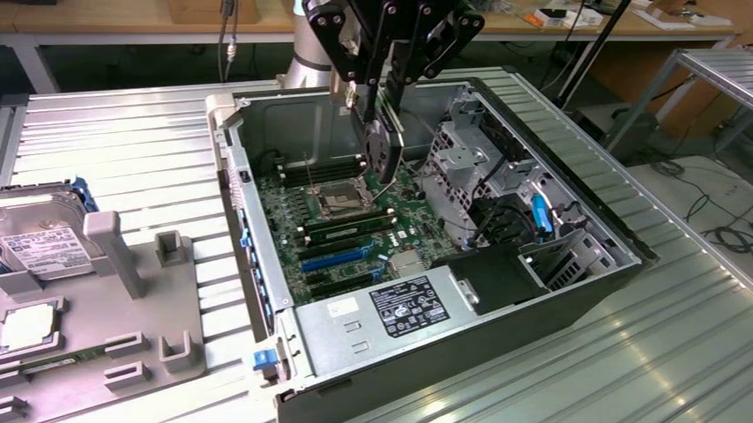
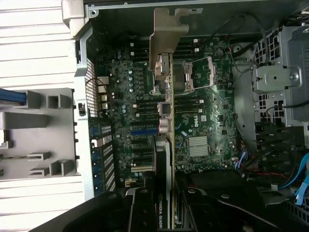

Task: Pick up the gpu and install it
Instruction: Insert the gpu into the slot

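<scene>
Gripping gpu (image 1: 380,152) edge-on, jaws clamped, over mobo (image 1: 353,233)

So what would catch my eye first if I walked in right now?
The open computer case in the middle, with its green motherboard laid bare. Above the board, the black end effector holds the gpu edge-on inside the case. At the exterior view's left, a grey tray carries a silver hard drive.

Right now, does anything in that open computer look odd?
Nothing looks damaged or spilled. Only the gpu is out of place: the gripper holds it on edge above the motherboard, not seated in a slot.
</scene>
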Robot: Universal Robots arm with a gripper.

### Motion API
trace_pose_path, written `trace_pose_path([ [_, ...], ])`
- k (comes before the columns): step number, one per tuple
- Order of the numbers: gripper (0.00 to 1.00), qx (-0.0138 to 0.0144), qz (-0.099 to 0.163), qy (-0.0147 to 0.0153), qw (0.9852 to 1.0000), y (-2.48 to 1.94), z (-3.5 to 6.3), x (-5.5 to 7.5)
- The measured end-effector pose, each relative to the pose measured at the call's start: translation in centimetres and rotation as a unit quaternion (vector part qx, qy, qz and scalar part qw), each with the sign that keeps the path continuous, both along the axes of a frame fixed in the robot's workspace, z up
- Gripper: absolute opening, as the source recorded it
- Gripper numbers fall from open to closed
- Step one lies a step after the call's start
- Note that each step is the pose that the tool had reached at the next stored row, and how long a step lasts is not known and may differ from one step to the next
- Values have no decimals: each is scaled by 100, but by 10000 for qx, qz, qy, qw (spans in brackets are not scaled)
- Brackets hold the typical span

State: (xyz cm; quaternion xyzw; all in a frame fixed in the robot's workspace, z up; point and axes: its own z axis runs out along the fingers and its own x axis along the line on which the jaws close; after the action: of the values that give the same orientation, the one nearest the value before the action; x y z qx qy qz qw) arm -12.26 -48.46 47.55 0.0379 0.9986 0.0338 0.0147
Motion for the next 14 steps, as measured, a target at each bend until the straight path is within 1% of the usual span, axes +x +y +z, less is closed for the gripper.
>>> trace_pose_path([
  [3,27,0,54,0,10000,0,0,-1],
  [8,27,0,262,0,9997,0,1,2],
  [9,27,0,491,0,9988,0,0,4],
  [10,27,0,551,0,9985,0,0,5],
  [14,27,0,849,0,9964,0,0,6],
])
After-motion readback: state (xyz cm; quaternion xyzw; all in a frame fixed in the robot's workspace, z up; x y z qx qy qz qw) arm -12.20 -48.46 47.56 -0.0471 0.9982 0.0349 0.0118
